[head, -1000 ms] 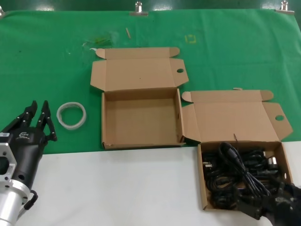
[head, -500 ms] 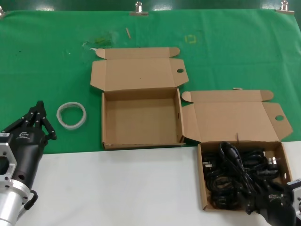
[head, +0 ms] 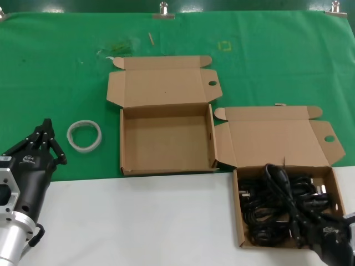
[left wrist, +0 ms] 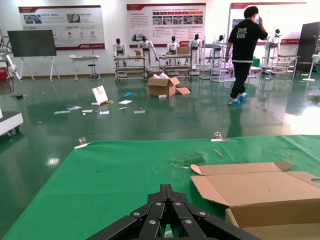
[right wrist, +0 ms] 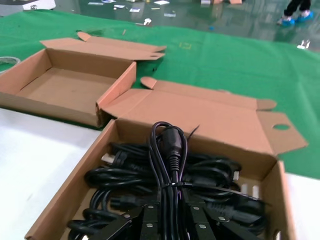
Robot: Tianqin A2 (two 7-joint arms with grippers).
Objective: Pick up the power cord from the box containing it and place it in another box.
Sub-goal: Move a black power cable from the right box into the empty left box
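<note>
The power cord, a slim black tied hank with a plug, rises out of a heap of black cables in the slit-marked cardboard box at the front right. My right gripper is closing on the hank's near end; in the right wrist view the fingers are on both sides of the cord. The dot-marked box stands open and holds nothing, left of the first; it also shows in the right wrist view. My left gripper is shut and holds nothing at the far left.
A white tape ring lies on the green cloth between my left gripper and the dot-marked box. White table surface runs along the front. Both lids lie open toward the back. Metal clips hold the cloth's far edge.
My left gripper's fingers closed. My right gripper moved down a little, closing on the hank, and the cord's plug end shifted slightly right.
</note>
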